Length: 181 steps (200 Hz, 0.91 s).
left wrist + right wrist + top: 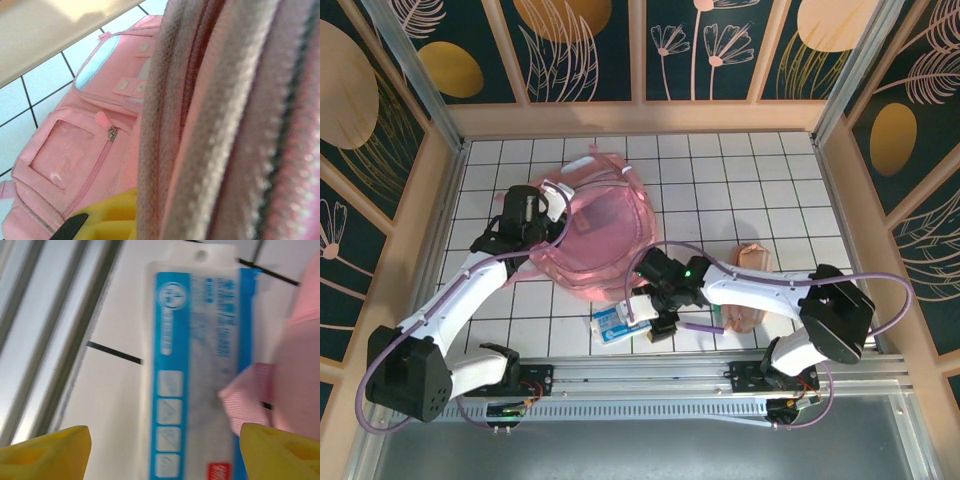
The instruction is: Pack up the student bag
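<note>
Top external view, taken left to right: the left hand [545, 212] sits at the nine o'clock edge of the student bag [605, 235], which lies on the white-tiled bench [760, 180] just to nine o'clock of its middle. Left wrist view has the bag's zipped rim right against the lens, running from twelve down to six o'clock, with the front pockets off at nine o'clock and a yellow finger pad [112, 220] below the rim. The hand is closed on that rim, and I judge it is holding the opening up.

At the bag's six o'clock, near the front rail, lies a blue-and-white packet [618, 322], with the right hand [658, 318] just at its three o'clock end. In the right wrist view its yellow fingertips [45, 450] stand wide apart and empty. The packet lies flat on the bench between and ahead of them, and a pink strap [247, 405] crosses its three o'clock edge. Farther toward three o'clock a peach pencil pouch [753, 258] rests well apart from the bag.

The step in hand looks like collecting the packet. The next move calls for lowering the open jaws astride its narrow width and closing without snagging the strap, then carrying it toward eleven o'clock into the held-open bag
</note>
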Each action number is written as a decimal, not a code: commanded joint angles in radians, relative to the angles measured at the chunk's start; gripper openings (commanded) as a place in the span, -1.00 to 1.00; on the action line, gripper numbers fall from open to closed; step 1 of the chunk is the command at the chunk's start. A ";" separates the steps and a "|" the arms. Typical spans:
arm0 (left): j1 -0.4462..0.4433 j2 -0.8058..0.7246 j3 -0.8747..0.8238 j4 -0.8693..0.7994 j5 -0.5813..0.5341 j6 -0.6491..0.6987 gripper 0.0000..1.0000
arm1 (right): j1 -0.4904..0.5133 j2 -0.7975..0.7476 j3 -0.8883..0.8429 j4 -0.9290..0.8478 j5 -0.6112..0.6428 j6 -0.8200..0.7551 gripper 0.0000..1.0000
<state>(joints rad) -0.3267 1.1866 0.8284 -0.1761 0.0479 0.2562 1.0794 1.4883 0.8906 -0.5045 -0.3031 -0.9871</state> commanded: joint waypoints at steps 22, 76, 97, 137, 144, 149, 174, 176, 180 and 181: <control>-0.002 0.034 0.029 0.095 -0.112 -0.020 -1.00 | 0.018 0.070 -0.043 0.162 0.005 0.053 0.56; 0.000 0.102 0.069 0.138 -0.121 -0.006 -1.00 | 0.027 0.146 -0.105 0.300 0.128 0.105 0.39; 0.002 0.118 0.069 0.148 -0.116 -0.009 -1.00 | 0.030 0.181 -0.116 0.330 0.166 0.137 0.12; 0.002 0.113 0.037 0.156 -0.104 -0.007 -1.00 | 0.048 0.192 -0.122 0.296 0.172 0.143 -0.50; 0.003 0.110 0.031 0.155 -0.105 -0.004 -1.00 | 0.052 0.184 -0.125 0.295 0.175 0.140 -0.58; 0.003 0.106 0.026 0.154 -0.105 -0.002 -1.00 | 0.054 0.180 -0.126 0.291 0.178 0.138 -0.62; 0.002 0.095 0.011 0.142 -0.100 0.011 -1.00 | 0.056 0.141 -0.109 0.240 0.171 0.134 -0.89; 0.002 0.096 0.011 0.140 -0.101 0.012 -1.00 | 0.056 0.137 -0.109 0.237 0.169 0.134 -0.91; 0.003 0.095 0.011 0.136 -0.100 0.013 -1.00 | 0.057 0.127 -0.110 0.234 0.166 0.134 -0.92; 0.003 0.095 0.011 0.134 -0.100 0.012 -1.00 | 0.057 0.125 -0.110 0.233 0.166 0.134 -0.93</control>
<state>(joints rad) -0.3302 1.3022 0.8524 -0.0818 -0.0498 0.2600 1.1351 1.6196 0.8001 -0.2382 -0.1963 -0.8524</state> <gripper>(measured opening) 0.134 0.069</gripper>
